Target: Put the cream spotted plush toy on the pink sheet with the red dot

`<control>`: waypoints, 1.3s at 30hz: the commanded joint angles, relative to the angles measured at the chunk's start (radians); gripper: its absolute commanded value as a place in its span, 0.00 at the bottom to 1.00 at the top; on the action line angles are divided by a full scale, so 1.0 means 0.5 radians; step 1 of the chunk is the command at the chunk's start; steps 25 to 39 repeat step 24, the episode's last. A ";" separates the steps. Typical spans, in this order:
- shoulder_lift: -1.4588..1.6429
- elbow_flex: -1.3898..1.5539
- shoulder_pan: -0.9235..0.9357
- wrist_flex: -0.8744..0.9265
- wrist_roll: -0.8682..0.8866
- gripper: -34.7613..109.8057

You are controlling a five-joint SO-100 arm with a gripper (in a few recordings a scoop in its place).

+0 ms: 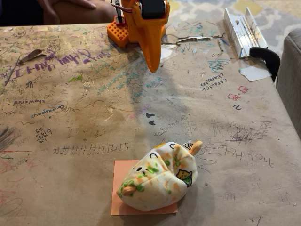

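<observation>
The cream spotted plush toy (157,176) lies near the front of the table, lumpy, with orange and green spots and an orange nub at its upper right. It rests on the pink sheet (121,186), covering most of it; the red dot is hidden under the plush. My orange gripper (152,66) hangs far back at the top of the fixed view, its pointed fingers down and together, nothing between them, well apart from the toy.
The brown paper-covered table (70,117) is full of scribbles. A metal clamp bracket (244,30) and a small white paper scrap (255,72) sit at the back right. A person's arm (70,9) rests behind the table at upper left. A grey couch edge (290,70) stands on the right.
</observation>
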 commanded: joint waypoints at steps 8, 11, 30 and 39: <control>0.156 0.012 0.153 0.058 0.074 0.24; 0.156 0.018 0.178 0.043 0.067 0.24; 0.156 0.018 0.153 0.043 0.037 0.24; 0.156 0.018 0.153 0.043 0.037 0.24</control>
